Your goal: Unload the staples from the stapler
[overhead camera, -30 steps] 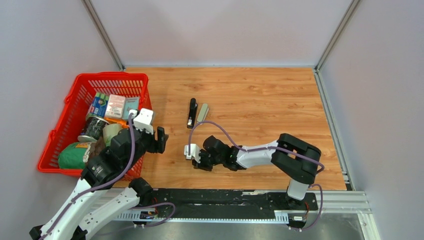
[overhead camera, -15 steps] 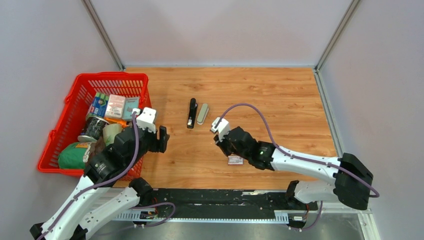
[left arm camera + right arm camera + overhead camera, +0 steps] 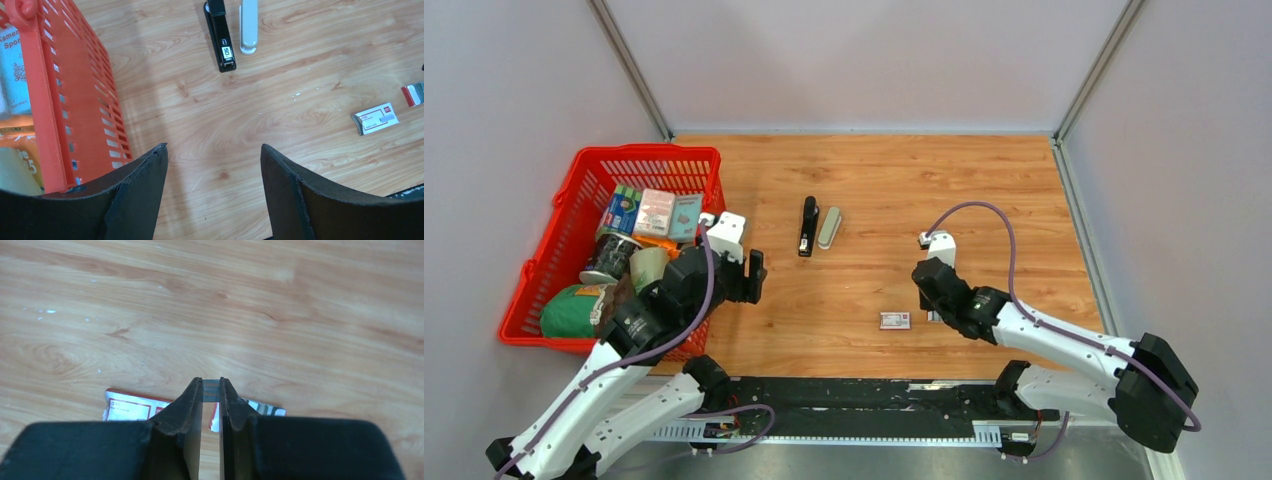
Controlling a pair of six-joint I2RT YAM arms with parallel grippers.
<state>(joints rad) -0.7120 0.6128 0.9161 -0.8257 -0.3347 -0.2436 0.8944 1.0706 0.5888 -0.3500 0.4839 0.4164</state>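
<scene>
Wood tabletop (image 3: 300,315); my right gripper (image 3: 211,384), nearly closed, pinches the staples (image 3: 211,391).
I'd lower them before releasing; left gripper (image 3: 214,155) hangs wide, empty.

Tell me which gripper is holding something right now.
The right gripper, pinched shut on the staples, a thin silvery strip; the left gripper is wide open and empty.

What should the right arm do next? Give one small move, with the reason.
Probably lower a little and open. The right pincer is shut on the staples, over the table next to the printed box. The stapler lies well away, so the strip seems already out and only needs setting down.
</scene>
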